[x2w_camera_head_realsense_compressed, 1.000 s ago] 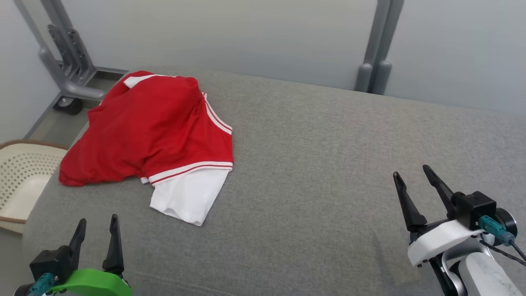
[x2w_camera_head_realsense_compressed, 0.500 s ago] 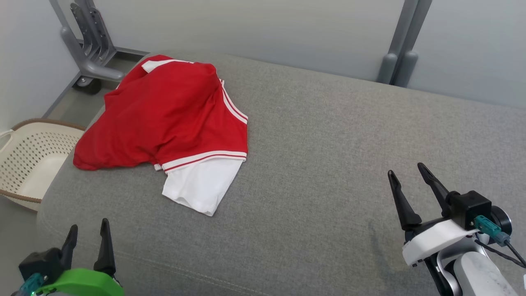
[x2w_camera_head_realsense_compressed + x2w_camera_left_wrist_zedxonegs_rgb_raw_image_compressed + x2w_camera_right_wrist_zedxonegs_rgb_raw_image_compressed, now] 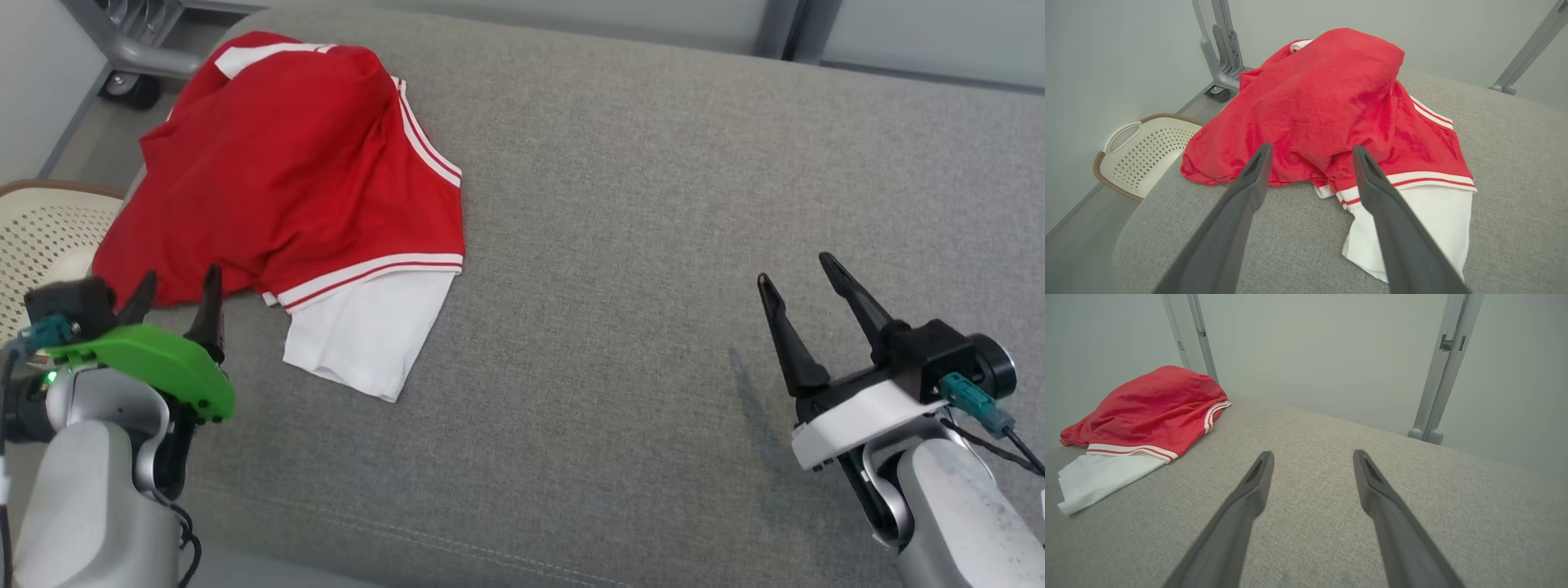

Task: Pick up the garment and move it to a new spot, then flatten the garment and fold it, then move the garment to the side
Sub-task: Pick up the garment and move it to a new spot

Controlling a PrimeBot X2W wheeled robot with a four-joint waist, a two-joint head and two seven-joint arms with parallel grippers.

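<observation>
At the far left corner of the grey cushion (image 3: 653, 204), the red-and-white garment (image 3: 277, 188) lies crumpled by the edge over a basket (image 3: 41, 237). Left gripper (image 3: 182, 275) hangs at its near hem, spread and empty, likely lined up for pickup. Right gripper (image 3: 793, 269) is spread, empty, well apart.

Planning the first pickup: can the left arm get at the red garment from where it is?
Probably yes: the left gripper is open, pointing at the garment, and nothing on the grey cushion stands between them.
</observation>
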